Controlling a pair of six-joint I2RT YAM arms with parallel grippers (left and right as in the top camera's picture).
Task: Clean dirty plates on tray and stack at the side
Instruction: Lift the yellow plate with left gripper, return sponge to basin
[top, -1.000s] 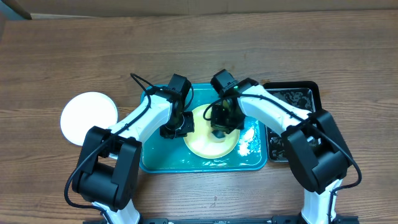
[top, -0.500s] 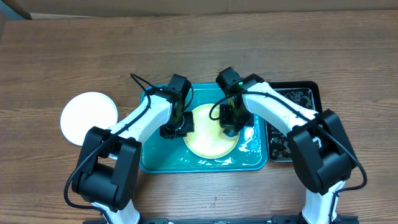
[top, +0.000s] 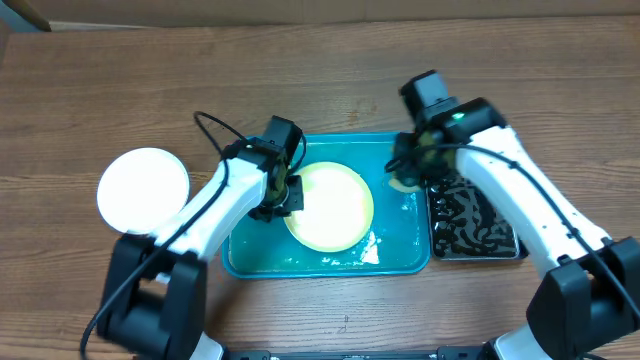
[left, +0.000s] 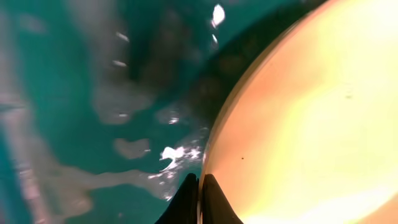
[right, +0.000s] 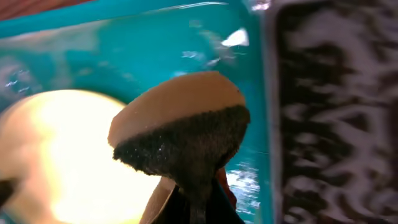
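Note:
A pale yellow-green plate (top: 330, 205) is being lifted off the wet teal tray (top: 250, 258). My left gripper (top: 289, 197) is shut on the plate's left rim; the left wrist view shows the fingers (left: 200, 193) pinching the rim of the plate (left: 298, 124) over the tray (left: 74, 93). My right gripper (top: 412, 170) is shut on a sponge (right: 180, 127), tan with a dark scrub face, held over the tray's right edge (right: 264, 93), off the plate (right: 56, 149). A white plate (top: 143, 188) lies on the table left of the tray. A third plate is not visible.
A black tub (top: 475, 220) of dark water stands against the tray's right side, also in the right wrist view (right: 336, 112). Light glints off the tray near its front edge. Wooden table (top: 320, 70) all around.
My right gripper has lifted the sponge off the plate and swung right toward the black tub. The left gripper still holds the plate's rim; the plate has shifted slightly.

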